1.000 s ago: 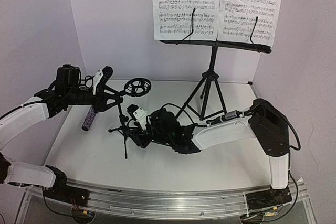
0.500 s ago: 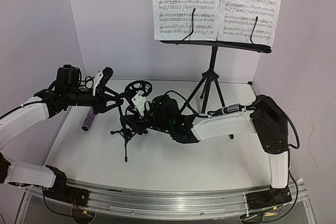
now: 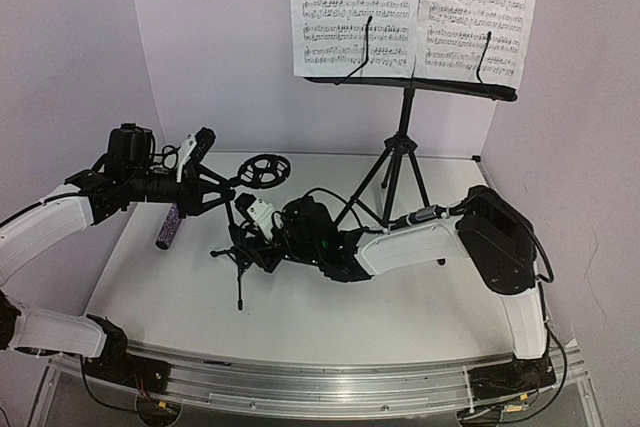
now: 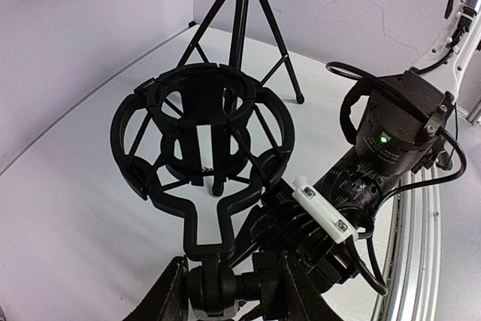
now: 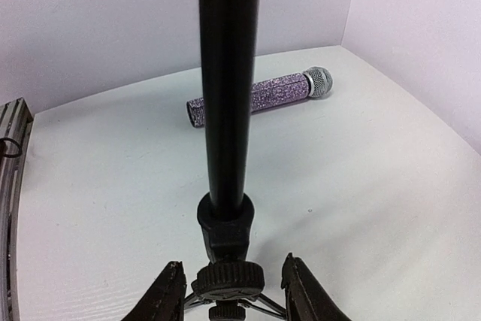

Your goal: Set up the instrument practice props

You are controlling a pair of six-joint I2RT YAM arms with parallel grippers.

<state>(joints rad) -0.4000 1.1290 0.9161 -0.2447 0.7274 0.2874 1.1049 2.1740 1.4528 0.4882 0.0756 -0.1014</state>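
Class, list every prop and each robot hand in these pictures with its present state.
Music stand, upright, tray loaded.
Sheet-music pages, side by side on the tray.
Mic stand, standing, ring holder empty.
Microphone, lying on the table.
Left hand, shut on the mic stand's top.
Right hand, open around its base hub.

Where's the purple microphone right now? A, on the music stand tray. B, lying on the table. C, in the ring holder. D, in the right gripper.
B: the purple microphone lies flat on the table, and the ring holder on the mic stand is empty.
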